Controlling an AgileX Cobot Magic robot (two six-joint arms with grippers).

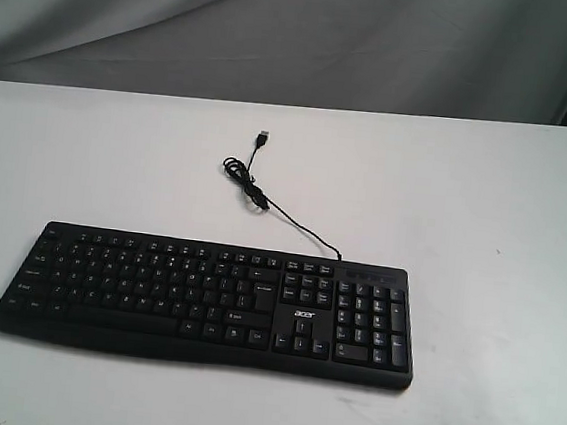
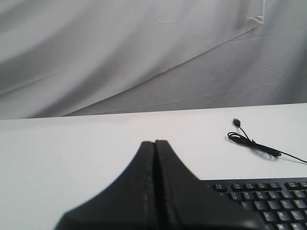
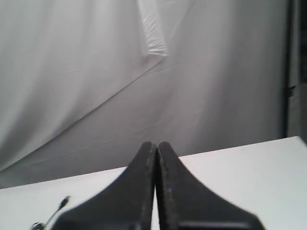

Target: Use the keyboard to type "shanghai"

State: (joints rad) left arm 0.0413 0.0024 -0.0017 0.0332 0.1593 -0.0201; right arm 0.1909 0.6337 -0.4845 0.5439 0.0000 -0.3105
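With the keyboard (image 1: pixel 205 300) lying flat on the near part of the table (image 1: pixel 506 194), and the left gripper (image 2: pixel 154 143) and right gripper (image 3: pixel 156 144) each pressed together into one tip, we should lower the left one straight onto "s" only, lightly.

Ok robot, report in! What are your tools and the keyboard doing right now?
Left tool shut, right tool shut, both empty. Keyboard flat on table, no tool touching. Cable lies beyond it, plug free; nothing blocking.
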